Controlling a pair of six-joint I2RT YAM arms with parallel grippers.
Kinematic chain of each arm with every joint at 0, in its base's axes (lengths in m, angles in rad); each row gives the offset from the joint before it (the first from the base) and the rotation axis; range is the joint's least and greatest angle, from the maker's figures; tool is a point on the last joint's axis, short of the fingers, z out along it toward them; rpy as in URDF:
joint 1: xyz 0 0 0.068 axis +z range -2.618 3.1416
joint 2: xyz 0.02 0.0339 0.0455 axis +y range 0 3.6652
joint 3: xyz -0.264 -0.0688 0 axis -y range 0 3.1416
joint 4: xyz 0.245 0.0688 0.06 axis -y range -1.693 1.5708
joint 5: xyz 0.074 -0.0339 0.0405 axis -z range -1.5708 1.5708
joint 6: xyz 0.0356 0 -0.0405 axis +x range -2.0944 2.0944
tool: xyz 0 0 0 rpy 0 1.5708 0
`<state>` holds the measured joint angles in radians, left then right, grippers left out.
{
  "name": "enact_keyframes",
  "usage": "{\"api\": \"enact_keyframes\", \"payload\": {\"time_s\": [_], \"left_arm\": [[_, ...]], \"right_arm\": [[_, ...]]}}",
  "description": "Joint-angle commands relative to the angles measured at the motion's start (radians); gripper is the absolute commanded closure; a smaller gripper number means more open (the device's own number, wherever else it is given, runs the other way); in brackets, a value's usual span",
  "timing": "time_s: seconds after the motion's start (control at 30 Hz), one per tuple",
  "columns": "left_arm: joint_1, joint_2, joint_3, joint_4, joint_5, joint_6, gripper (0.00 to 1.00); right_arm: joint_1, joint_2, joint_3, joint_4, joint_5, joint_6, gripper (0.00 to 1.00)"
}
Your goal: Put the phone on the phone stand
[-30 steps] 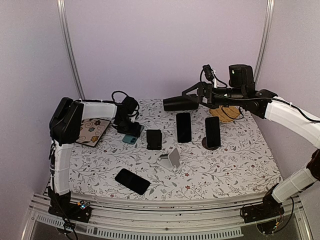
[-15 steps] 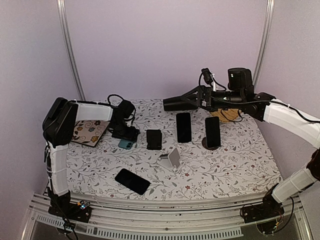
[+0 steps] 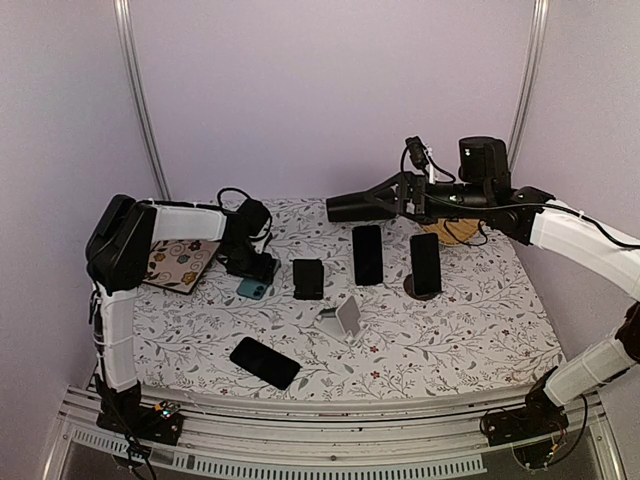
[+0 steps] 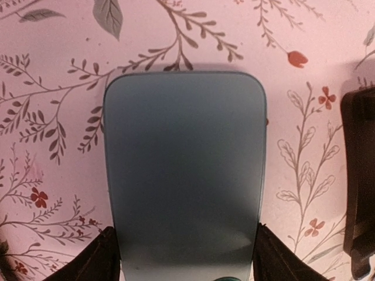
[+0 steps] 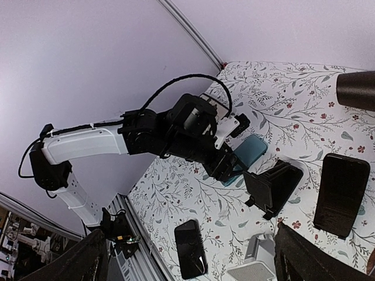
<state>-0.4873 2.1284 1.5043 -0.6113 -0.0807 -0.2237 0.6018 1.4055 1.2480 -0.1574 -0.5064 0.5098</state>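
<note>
A teal phone [image 3: 255, 289] lies flat on the floral cloth at the back left; it fills the left wrist view [image 4: 184, 175]. My left gripper [image 3: 252, 268] is low over it, its fingers [image 4: 96, 260] against the phone's two long edges, shut on it. A black phone stand [image 3: 308, 279] stands just right of it, at the right edge of the left wrist view [image 4: 360, 181]. A white stand [image 3: 343, 318] sits nearer the middle. My right gripper [image 3: 335, 208] hangs high over the back, open and empty [image 5: 193, 257].
A black phone [image 3: 265, 362] lies near the front left. Another black phone [image 3: 367, 254] lies behind the white stand. A third phone [image 3: 425, 262] leans on a round stand. A patterned pad [image 3: 180, 262] is at the far left, a wooden object [image 3: 450, 228] at the back right.
My left gripper has come a little toward the front left, and the teal phone has shifted with it. The right arm has barely moved.
</note>
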Motion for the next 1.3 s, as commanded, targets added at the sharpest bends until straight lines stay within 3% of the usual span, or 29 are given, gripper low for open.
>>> {"api": "enact_keyframes", "payload": {"time_s": [0.0, 0.63, 1.27], "left_arm": [[0.0, -0.081, -0.025, -0.028, 0.018, 0.02, 0.37], [-0.087, -0.407, -0.049, 0.027, 0.011, 0.048, 0.37], [-0.256, -0.529, -0.043, 0.127, 0.044, 0.056, 0.37]], "right_arm": [[0.019, 0.0, 0.032, -0.041, 0.024, 0.001, 0.01], [0.114, 0.378, 0.412, -0.188, 0.005, 0.111, 0.01], [0.128, 0.557, 0.476, 0.015, -0.035, 0.3, 0.27]]}}
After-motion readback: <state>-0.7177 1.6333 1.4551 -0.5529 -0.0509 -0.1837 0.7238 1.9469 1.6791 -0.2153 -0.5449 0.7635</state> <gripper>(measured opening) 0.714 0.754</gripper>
